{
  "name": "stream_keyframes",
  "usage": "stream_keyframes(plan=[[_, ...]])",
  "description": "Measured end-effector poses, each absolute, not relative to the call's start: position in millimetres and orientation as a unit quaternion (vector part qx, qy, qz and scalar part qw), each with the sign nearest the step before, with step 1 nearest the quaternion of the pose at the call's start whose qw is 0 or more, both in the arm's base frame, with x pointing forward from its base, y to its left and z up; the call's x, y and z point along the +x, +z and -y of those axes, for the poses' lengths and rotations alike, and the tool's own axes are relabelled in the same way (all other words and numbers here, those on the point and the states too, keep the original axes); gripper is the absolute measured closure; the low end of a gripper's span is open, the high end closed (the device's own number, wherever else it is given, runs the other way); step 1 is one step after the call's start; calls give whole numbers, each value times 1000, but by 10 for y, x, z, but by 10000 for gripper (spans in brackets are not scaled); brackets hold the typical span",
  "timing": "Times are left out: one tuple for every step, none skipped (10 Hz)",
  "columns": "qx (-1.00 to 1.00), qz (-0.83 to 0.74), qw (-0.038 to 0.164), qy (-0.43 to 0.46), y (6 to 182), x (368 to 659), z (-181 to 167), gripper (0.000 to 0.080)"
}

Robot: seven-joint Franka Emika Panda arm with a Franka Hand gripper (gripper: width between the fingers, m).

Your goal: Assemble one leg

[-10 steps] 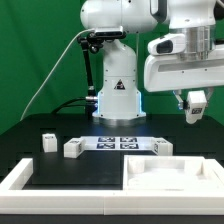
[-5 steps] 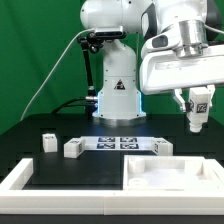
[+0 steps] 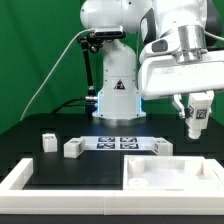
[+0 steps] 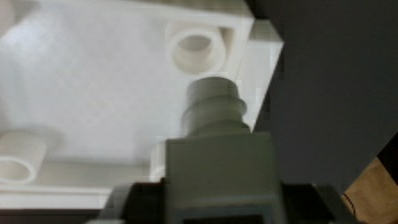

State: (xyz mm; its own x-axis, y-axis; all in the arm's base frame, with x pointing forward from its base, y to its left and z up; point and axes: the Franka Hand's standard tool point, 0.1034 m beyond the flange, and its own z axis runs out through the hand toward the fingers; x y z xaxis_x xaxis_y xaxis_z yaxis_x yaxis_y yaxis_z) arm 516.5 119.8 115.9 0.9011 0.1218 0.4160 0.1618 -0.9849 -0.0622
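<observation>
Gripper [image 3: 196, 120] in the exterior view: clamped on the leg [image 3: 198, 113], hanging above the tray [image 3: 165, 172] at the exterior view's right. Spare legs [image 3: 72, 148] lie near the marker board [image 3: 118, 142]. I can't judge alignment from here.

Wrist view: the leg [image 4: 217, 110] points its stepped tip toward a corner socket [image 4: 196, 45], apparently just short of it. I'd centre the tip over that socket, hold the leg upright, descend slowly, then twist it in.

Only this view shows the socket and the offset. Only the exterior view shows the height above the tray and the spare legs.
</observation>
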Motion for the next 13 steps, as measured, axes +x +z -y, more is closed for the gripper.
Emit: stream_keyframes(plan=[[-971,84,43,-219,1179,5346,-1148,509],[-969,94,40,-224,1179,5482,-1115,509],[-966,107,36,-233,1183,5662,-1084,509],[-960,131,29,-244,1191,5880,-1029,509],[-961,130,30,-244,1175,5855,-1048,509],[-961,132,30,-242,1168,5830,-1056,509],[-961,132,30,-242,1163,5832,-1051,509],[-961,132,30,-240,1143,5824,-1050,509],[-961,136,28,-239,1038,5817,-1040,509],[-962,137,31,-236,958,5867,-1074,509],[-961,138,32,-239,964,5937,-1108,509],[-959,136,32,-248,958,5987,-1111,509],[-957,134,31,-255,896,6007,-1102,509]])
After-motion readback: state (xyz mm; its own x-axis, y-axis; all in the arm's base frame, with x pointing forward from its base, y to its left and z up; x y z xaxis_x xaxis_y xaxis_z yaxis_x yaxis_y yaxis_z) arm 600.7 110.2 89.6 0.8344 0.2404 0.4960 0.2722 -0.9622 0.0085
